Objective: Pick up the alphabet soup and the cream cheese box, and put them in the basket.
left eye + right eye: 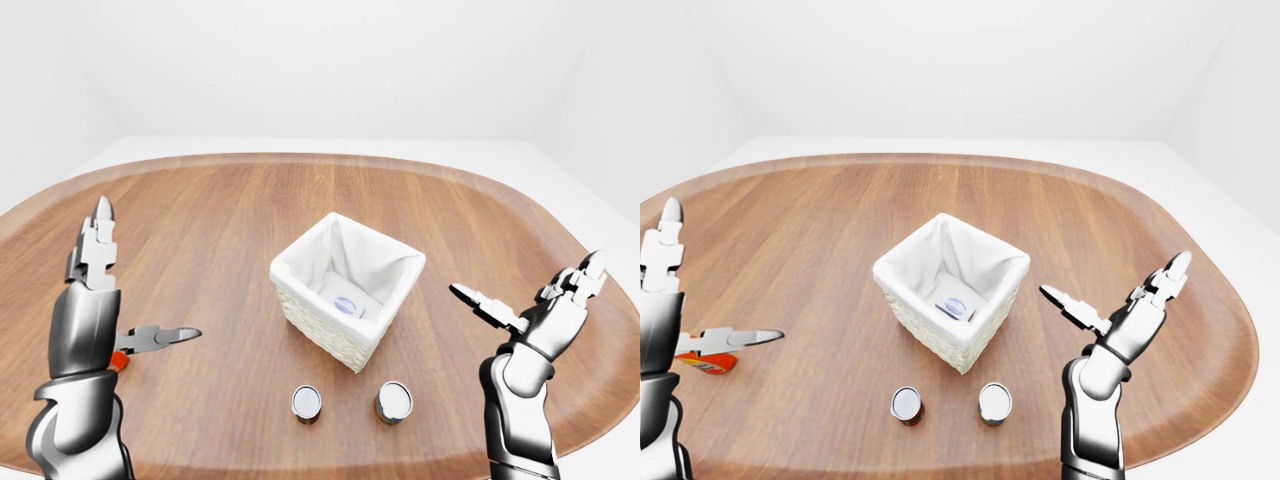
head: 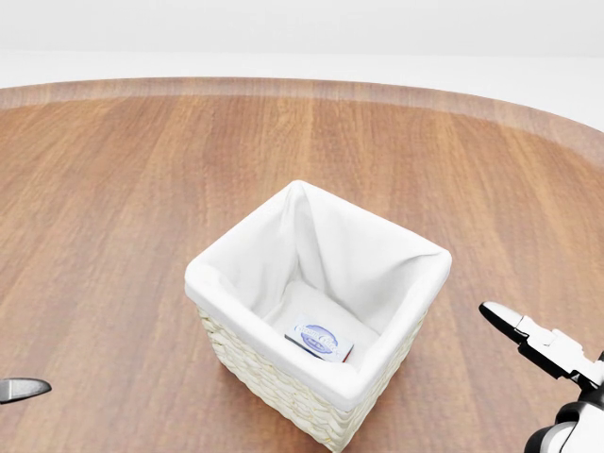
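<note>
Left-eye view: wicker basket [image 1: 345, 300] w/ white liner sits mid table [image 1: 230, 210]; cream cheese box [image 1: 346, 306] lies flat on its bottom. Two upright cans [image 1: 306, 403] [image 1: 393, 401] stand just below basket, apart from each other; labels unreadable. Left hand [image 1: 105, 290] raised, fingers spread, nothing held. Right hand [image 1: 535, 305] raised, fingers apart, empty.

Head view: basket fills centre, box near liner's lower wall. Only a fingertip shows at lower left corner, fingers and part of the hand at lower right.

Right-eye view: red-orange item [image 1: 706, 364], maybe alphabet soup, lies on table under left hand, partly hidden.
</note>
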Tool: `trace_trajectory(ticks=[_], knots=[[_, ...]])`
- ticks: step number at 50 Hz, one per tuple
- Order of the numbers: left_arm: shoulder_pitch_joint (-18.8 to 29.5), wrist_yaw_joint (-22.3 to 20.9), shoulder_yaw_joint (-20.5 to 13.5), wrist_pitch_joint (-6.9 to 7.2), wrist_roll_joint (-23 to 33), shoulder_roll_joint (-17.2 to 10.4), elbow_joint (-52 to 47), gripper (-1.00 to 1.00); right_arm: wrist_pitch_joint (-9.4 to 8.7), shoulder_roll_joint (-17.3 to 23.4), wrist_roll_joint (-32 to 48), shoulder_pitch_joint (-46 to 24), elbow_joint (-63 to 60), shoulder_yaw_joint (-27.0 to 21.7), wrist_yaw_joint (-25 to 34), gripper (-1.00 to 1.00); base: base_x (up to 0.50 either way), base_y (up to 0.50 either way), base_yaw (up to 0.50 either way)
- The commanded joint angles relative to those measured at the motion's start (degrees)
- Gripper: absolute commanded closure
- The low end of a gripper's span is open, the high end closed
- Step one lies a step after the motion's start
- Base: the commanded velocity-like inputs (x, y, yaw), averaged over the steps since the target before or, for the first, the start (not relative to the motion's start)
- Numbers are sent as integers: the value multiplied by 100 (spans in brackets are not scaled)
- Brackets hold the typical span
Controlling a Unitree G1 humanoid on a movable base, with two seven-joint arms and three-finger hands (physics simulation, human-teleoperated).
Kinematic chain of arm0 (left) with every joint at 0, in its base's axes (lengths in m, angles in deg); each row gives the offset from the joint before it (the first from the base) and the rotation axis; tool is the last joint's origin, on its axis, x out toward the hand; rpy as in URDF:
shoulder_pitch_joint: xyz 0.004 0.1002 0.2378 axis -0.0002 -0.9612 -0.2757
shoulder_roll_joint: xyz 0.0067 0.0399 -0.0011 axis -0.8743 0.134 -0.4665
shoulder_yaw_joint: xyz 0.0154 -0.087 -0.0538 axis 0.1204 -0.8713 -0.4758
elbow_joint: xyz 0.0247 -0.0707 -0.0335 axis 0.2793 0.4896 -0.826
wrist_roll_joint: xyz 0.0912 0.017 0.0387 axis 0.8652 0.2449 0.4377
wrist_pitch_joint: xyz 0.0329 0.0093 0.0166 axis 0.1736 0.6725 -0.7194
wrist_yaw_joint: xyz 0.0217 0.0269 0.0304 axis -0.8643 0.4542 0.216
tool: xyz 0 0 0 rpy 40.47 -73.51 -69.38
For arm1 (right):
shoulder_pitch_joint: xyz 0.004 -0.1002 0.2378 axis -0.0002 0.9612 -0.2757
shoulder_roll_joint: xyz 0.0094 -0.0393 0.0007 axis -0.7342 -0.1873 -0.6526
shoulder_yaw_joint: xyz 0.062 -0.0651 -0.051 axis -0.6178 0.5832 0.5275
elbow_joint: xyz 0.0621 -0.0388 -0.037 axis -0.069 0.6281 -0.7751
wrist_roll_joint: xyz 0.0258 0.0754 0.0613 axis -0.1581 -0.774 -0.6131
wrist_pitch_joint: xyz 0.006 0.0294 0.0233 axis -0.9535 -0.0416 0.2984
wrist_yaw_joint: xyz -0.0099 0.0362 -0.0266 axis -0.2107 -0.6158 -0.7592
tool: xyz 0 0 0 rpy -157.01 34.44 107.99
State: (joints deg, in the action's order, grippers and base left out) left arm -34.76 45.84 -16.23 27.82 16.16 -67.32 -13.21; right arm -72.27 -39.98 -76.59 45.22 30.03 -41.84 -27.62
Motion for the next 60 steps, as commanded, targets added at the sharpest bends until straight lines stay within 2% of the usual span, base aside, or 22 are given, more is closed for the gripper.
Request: trace_trajectory(ticks=[1, 21, 27, 39, 46, 60], knots=[[-9, 2, -15, 0, -11, 7, 7, -100, 0, -1, 2, 0, -3, 0, 0, -100, 0, 0, 0], [-28, 3, 56, 0, 264, -9, 86, -100, 0, -2, 25, 10, -44, 6, 0, -100, 0, 0, 0], [-16, 80, 233, 0, 611, -30, 256, -100, 0, 7, 36, 2, 139, -19, 0, -100, 0, 0, 0], [-1, -17, 238, 0, 556, -51, 273, -100, 0, 12, 96, 3, 24, -18, 0, -100, 0, 0, 0], [8, 22, 265, 0, 599, -68, 400, -100, 0, -17, 560, 208, 22, 272, 0, -100, 0, 0, 0], [4, -82, 296, 0, 619, -66, 318, -100, 0, -186, 969, 801, -393, 345, 0, -100, 0, 0, 0]])
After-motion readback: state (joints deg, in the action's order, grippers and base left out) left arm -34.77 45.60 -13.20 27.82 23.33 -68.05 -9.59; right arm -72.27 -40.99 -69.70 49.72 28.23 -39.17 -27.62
